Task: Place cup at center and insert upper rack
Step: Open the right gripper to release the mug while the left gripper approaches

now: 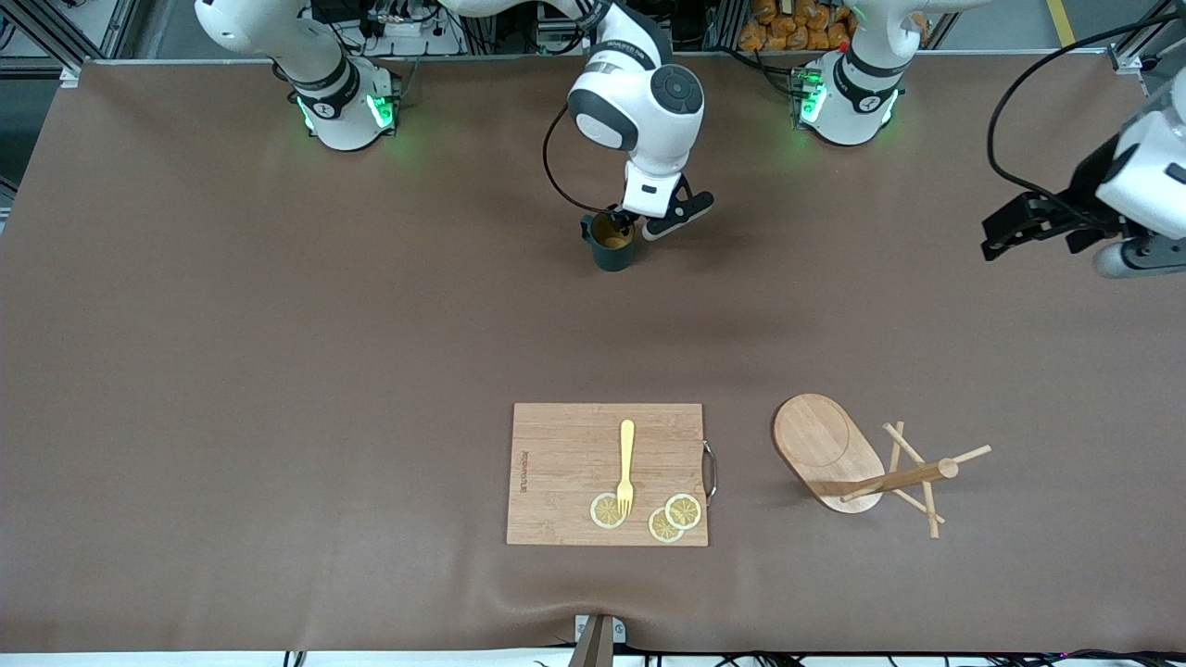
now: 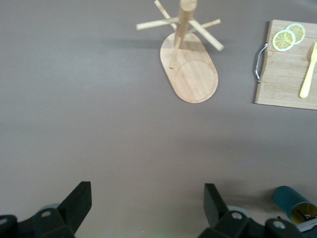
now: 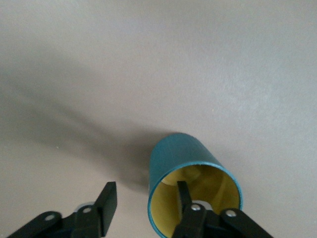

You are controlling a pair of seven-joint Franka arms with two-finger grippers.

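The dark teal cup (image 1: pixel 611 245) (image 3: pixel 183 158) stands upright on the brown table, midway between the two arm bases and farther from the front camera than the cutting board. It also shows in the left wrist view as the cup (image 2: pixel 292 201). My right gripper (image 1: pixel 623 222) (image 3: pixel 146 192) is open at its rim, one finger inside the yellow interior and one outside, neither pressing the wall. The upper rack (image 1: pixel 825 449) (image 2: pixel 190 69), a light wooden mug tree with an oval base, sits beside the board toward the left arm's end. My left gripper (image 1: pixel 1005 236) (image 2: pixel 147 192) hangs open over bare table at that end.
A rectangular wooden cutting board (image 1: pixel 565 454) (image 2: pixel 282 79) lies near the front edge, carrying a yellow fork (image 1: pixel 626 463) and three lemon slices (image 1: pixel 683 510). A metal handle (image 1: pixel 710 471) sticks out on the board's side toward the rack.
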